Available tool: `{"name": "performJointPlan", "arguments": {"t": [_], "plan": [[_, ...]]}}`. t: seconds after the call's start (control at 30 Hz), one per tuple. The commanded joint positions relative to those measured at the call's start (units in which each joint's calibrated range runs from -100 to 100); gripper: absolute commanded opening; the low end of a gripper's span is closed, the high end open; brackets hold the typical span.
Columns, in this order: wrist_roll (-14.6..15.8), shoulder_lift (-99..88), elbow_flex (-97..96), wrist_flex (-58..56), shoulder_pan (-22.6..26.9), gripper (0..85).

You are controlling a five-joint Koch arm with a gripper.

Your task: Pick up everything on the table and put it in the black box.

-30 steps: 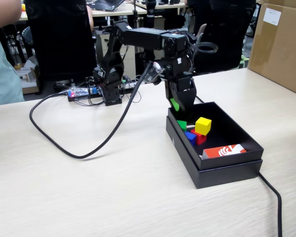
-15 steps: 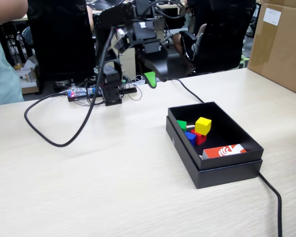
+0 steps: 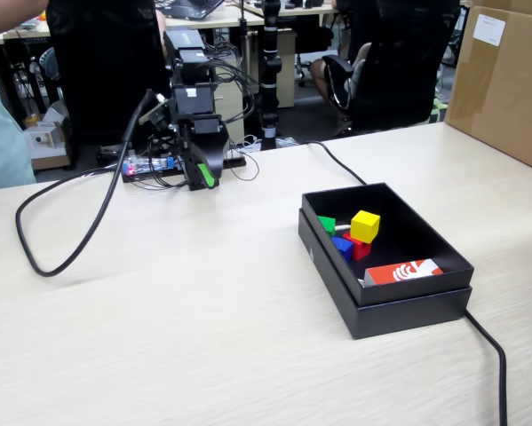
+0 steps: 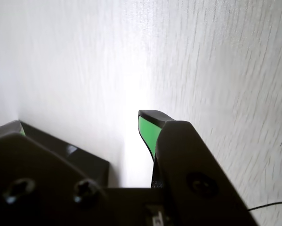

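The black box [image 3: 425,306] stands on the right part of the beige table [image 3: 203,311] in the fixed view. Inside it lie the yellow cube [image 3: 365,225], on top of the red cube [image 3: 361,249], with the blue cube [image 3: 342,246] and the green cube [image 3: 327,224] beside them. My gripper [image 3: 203,180] hangs low over the table at the back left, far from the box. In the wrist view the gripper [image 4: 82,123] is open and empty, with only bare tabletop between its green-padded jaws.
A red-and-white card [image 3: 404,272] lies in the box's front. A black cable [image 3: 70,240] loops on the table at left; another cable [image 3: 488,351] runs past the box. A brown carton [image 3: 505,80] stands at the far right. Chairs stand behind the table.
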Motion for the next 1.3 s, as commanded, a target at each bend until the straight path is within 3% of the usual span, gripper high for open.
{"name": "performJointPlan", "arguments": {"t": [0.0, 0.3, 0.6, 1.27], "plan": [[0.0, -2.0, -3.0, 6.4, -0.2, 49.7], [-1.8, -2.3, -26.4, 28.7, -0.2, 50.1], [-3.0, -2.3, -41.0, 41.3, 0.2, 49.5], [-3.5, -2.3, -41.8, 41.4, 0.8, 48.0]]}}
